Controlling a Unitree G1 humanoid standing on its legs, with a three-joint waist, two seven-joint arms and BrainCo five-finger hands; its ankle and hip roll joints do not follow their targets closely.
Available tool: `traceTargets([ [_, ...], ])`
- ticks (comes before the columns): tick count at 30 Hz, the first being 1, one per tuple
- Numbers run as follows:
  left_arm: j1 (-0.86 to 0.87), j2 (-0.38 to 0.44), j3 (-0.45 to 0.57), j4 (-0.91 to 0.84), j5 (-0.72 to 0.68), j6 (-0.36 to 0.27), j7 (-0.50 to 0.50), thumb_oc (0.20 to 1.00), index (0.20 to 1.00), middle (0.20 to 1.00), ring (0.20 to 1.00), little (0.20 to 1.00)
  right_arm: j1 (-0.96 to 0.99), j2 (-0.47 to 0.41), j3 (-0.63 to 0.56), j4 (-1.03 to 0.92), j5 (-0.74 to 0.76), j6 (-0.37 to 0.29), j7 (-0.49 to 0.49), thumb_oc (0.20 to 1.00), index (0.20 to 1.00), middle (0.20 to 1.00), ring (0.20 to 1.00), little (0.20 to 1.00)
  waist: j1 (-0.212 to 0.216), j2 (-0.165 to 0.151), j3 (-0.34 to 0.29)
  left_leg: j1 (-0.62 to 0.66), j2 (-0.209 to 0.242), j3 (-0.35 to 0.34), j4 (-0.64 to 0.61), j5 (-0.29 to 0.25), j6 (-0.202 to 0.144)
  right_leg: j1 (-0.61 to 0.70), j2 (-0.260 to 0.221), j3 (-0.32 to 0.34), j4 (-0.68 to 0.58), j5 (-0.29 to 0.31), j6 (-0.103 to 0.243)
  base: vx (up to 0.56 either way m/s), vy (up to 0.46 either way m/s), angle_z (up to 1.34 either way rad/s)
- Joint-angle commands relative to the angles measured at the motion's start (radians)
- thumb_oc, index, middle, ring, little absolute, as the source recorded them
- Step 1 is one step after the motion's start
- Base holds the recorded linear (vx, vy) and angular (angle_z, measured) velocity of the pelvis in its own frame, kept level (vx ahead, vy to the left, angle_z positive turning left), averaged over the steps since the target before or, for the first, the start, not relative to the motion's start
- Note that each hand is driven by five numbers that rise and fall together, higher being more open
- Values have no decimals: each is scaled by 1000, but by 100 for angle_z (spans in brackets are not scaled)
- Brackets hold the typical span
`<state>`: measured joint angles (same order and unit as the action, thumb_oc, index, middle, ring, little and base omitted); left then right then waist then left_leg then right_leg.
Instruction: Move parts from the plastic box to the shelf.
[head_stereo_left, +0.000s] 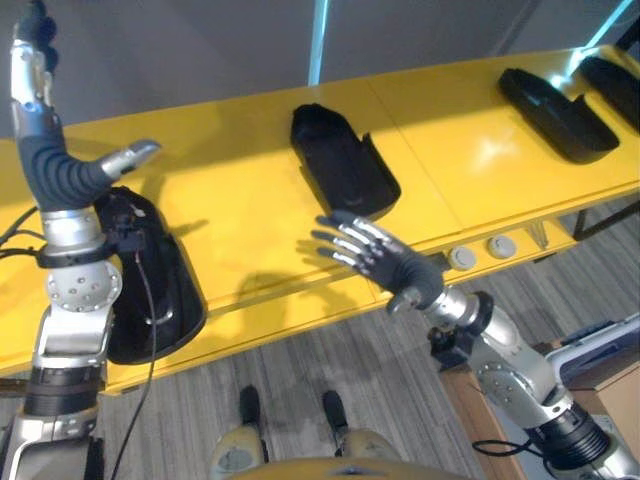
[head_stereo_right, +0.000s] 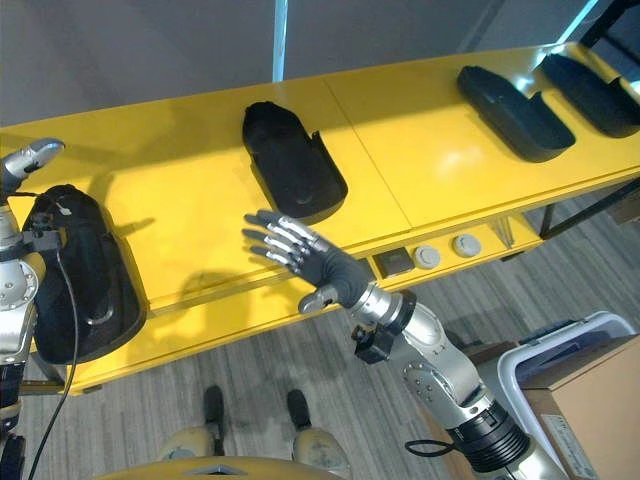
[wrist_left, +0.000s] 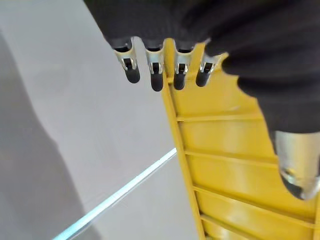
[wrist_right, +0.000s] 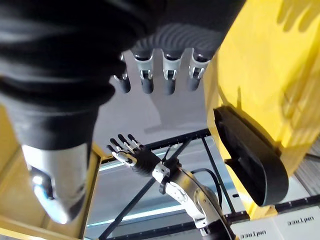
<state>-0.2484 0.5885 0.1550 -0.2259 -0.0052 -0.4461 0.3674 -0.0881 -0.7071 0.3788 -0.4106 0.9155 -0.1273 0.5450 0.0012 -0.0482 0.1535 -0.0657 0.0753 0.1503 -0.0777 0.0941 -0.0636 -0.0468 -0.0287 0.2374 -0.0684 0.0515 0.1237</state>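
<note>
Four black parts lie spaced along the yellow shelf (head_stereo_left: 250, 150): one at the lower left of the frame (head_stereo_right: 75, 275), one at centre (head_stereo_left: 340, 160), and two at the upper right (head_stereo_left: 555, 112) (head_stereo_left: 615, 85). Neither robot hand carries anything. The right robot hand (head_stereo_left: 390, 262) hovers at mid-frame over the shelf's front edge, fingers straight and spread wide, just below the centre part and apart from it. The left robot hand (head_stereo_left: 50, 140) is raised at the upper left of the frame, above the leftmost part; in its wrist view the fingers hang straight and loose, empty. At the lower right corner of the right eye view a pale plastic bin (head_stereo_right: 560, 345) shows beside a cardboard carton (head_stereo_right: 590, 400); it may be the plastic box, though its contents cannot be made out. By my reading the step in hand is the return between placements, so the next move calls for turning toward the box, reaching in, and closing on a fresh part before bringing it to a free stretch of shelf.
</note>
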Motion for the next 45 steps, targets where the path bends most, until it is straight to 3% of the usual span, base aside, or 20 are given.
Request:
traceTargets([
  [1, 27, 1, 0, 9, -84, -56, -47, 1000, 1000, 1000, 1000, 1000, -6, 22, 14, -1, 3, -38, 32, 1000, 1000, 1000, 1000, 1000, 33, -16, -90, 50, -15, 21, 155, -249, 2, -16, -44, -50, 156, -193, 78, 0, 0, 0],
  [2, 51, -44, -18, 0, -142, -60, -84, 1000, 1000, 1000, 1000, 1000, -7, 65, 34, 41, -18, -41, 13, 1000, 1000, 1000, 1000, 1000, 39, -17, -93, 53, -15, 20, 160, -252, 4, -10, -46, -50, 157, -194, 76, 0, 0, 0],
  [7, 92, -67, -38, -7, -161, -48, -109, 1000, 1000, 1000, 1000, 1000, -1, 129, 39, 65, -74, -76, -40, 1000, 1000, 1000, 1000, 1000, 45, -20, -93, 49, -13, 14, 169, -255, 6, -5, -46, -48, 160, -191, 76, -10, 7, 1],
  [10, 110, -66, -38, -4, -163, -44, -95, 1000, 1000, 1000, 1000, 1000, 12, 170, 21, 67, -98, -106, -89, 1000, 1000, 1000, 1000, 1000, 43, -19, -87, 45, -15, 15, 168, -252, 9, -13, -45, -39, 159, -183, 79, -49, 43, 4],
  [11, 166, -68, -20, -22, -169, -32, -104, 1000, 1000, 1000, 1000, 1000, 51, 225, -25, 73, -112, -122, -135, 1000, 1000, 1000, 1000, 1000, 39, -17, -85, 37, -20, 16, 164, -247, 19, -26, -47, -22, 157, -167, 86, -44, 57, -7],
  [19, 181, -18, -30, -19, -144, -6, -118, 1000, 1000, 1000, 1000, 1000, 80, 277, -63, 81, -111, -126, -170, 1000, 1000, 1000, 1000, 1000, 24, -20, -88, 22, -34, 20, 144, -237, 34, -57, -54, 1, 145, -129, 109, -51, 64, -10],
  [24, 162, 9, -49, -21, -133, -4, -143, 1000, 1000, 1000, 1000, 1000, 54, 263, -14, 104, -115, -95, -138, 1000, 1000, 1000, 1000, 1000, 39, -31, -80, 9, -43, 14, 146, -237, 46, -77, -56, 25, 154, -115, 123, -65, 40, -16],
  [30, 114, 15, -94, -2, -153, -14, -179, 1000, 1000, 1000, 1000, 1000, -20, 217, 133, 242, -171, -33, -83, 1000, 1000, 1000, 1000, 1000, 79, -43, -89, 14, -46, -4, 154, -241, 44, -58, -63, 6, 152, -132, 111, -4, -6, 0],
  [38, 99, 57, -71, -6, -175, -35, -183, 1000, 1000, 1000, 1000, 1000, -150, 223, 253, 308, -169, 6, -19, 1000, 1000, 1000, 1000, 1000, 128, -36, -91, 22, -42, -30, 169, -244, 35, -34, -64, -25, 156, -161, 90, 18, -40, 17],
  [40, 113, 63, -50, -12, -206, -48, -187, 1000, 1000, 1000, 1000, 1000, -250, 259, 317, 333, -149, 37, 17, 1000, 1000, 1000, 1000, 1000, 170, -30, -83, 21, -37, -54, 171, -240, 24, -21, -60, -46, 158, -174, 78, 26, -122, 27],
  [45, 116, 92, -32, 0, -201, -57, -181, 1000, 1000, 1000, 1000, 1000, -312, 273, 375, 349, -104, 87, 86, 1000, 1000, 1000, 1000, 1000, 193, -19, -76, 20, -33, -74, 172, -232, 14, -9, -59, -73, 161, -183, 66, 7, -54, 41],
])
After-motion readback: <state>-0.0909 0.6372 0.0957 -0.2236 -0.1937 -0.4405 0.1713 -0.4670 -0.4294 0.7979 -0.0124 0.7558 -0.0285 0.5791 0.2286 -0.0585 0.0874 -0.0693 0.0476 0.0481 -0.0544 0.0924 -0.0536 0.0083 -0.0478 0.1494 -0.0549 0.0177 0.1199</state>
